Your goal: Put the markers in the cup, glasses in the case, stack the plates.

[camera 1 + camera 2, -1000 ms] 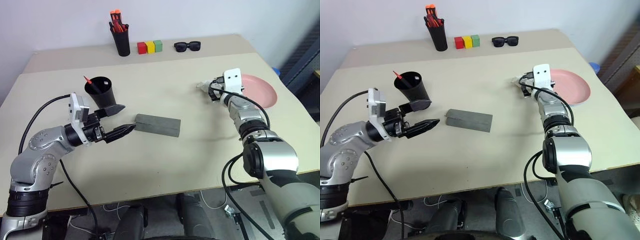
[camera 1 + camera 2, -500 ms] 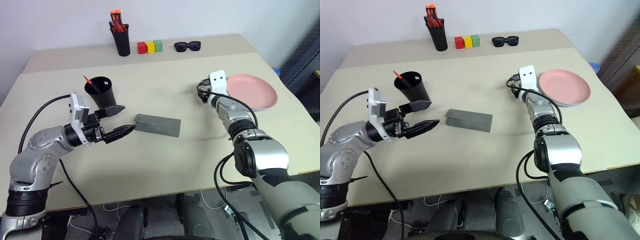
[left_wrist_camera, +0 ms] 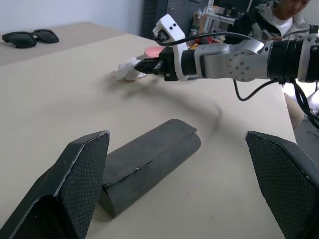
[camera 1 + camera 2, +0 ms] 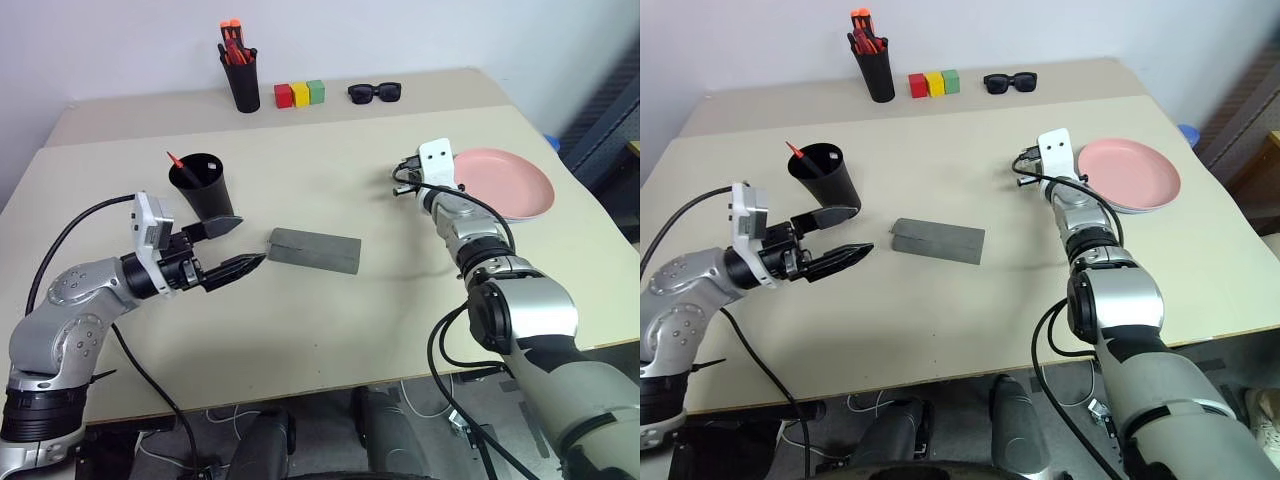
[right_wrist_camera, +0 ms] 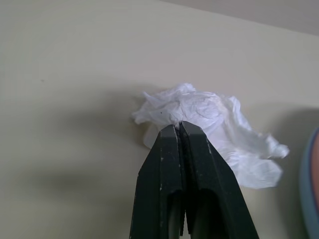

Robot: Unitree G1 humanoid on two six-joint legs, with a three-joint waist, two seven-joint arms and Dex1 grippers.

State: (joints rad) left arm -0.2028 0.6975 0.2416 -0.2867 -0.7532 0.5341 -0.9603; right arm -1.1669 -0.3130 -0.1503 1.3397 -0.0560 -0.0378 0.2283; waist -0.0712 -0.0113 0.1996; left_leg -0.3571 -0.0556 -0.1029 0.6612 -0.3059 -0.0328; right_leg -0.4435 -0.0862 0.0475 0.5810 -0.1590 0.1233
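The black cup (image 4: 207, 187) stands at the left with a red marker (image 4: 174, 159) sticking out of it. The grey case (image 4: 315, 250) lies shut in the middle. My left gripper (image 4: 250, 242) hovers open just beside the case's left end. A pink plate (image 4: 507, 184) sits on a light blue plate (image 5: 308, 194) at the right. To the left of them my right gripper (image 5: 178, 127) is shut, its tips pinching the near edge of a crumpled white tissue (image 5: 212, 117) that lies on the table. The glasses are at the back edge.
Along the back edge stand a black pen holder (image 4: 241, 86) with orange-capped pens, three coloured blocks (image 4: 300, 94) and dark sunglasses (image 4: 375, 93). A person (image 3: 281, 12) sits beyond the table's right side.
My right gripper moved left, off the plate's edge, and closed its fingers at the tissue. The left gripper stayed open by the case.
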